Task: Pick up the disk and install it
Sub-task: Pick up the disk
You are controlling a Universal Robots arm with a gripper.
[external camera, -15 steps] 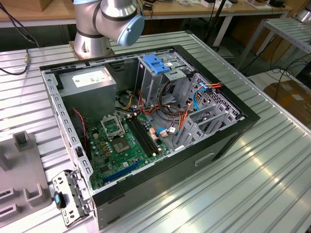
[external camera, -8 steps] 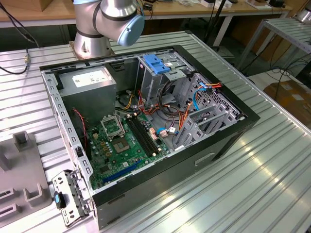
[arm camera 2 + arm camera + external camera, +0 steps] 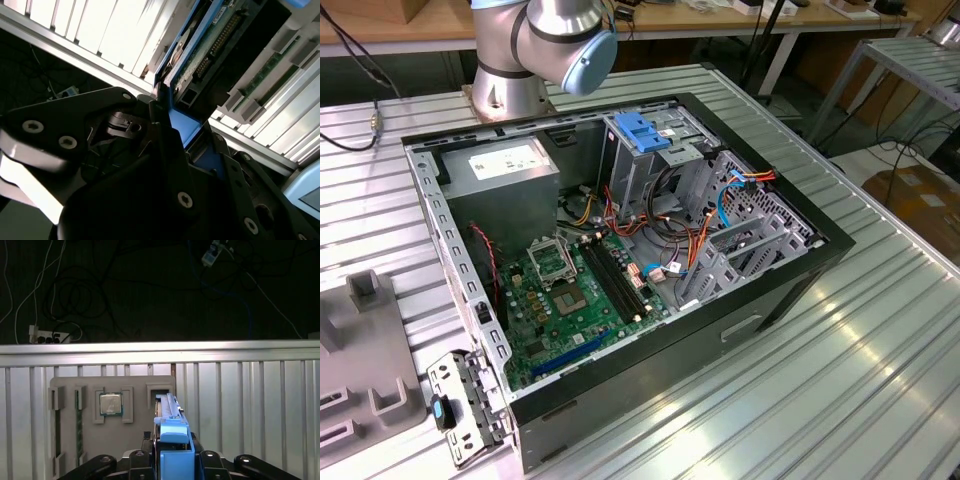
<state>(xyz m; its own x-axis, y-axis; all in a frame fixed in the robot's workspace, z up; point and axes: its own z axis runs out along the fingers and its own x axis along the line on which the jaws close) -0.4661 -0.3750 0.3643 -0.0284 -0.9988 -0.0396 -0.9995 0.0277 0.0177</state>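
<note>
**I have the disk (image 3: pixel 170 415) gripped in the hand (image 3: pixel 174 460); it is picked up but not yet installed.**

Exterior view: the open steel computer case (image 3: pixel 790 290) sits mid-frame on the ribbed aluminium table (image 3: pixel 880 380), grey drive cage (image 3: pixel 650 175) at upper centre. First wrist view: black fingers (image 3: pixel 207 462) pinch the disk's glossy blue plastic rail, a matte grey tray (image 3: pixel 65 440) beyond. Second wrist view: the green circuit board (image 3: pixel 220 45) shows.

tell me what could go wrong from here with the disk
1. The gripper pinches the disk by one end of its blue carrier; the long free end may tilt or slip.
2. Loose cables crowd the drive cage in the open computer case, so they could snag the disk there.
</note>
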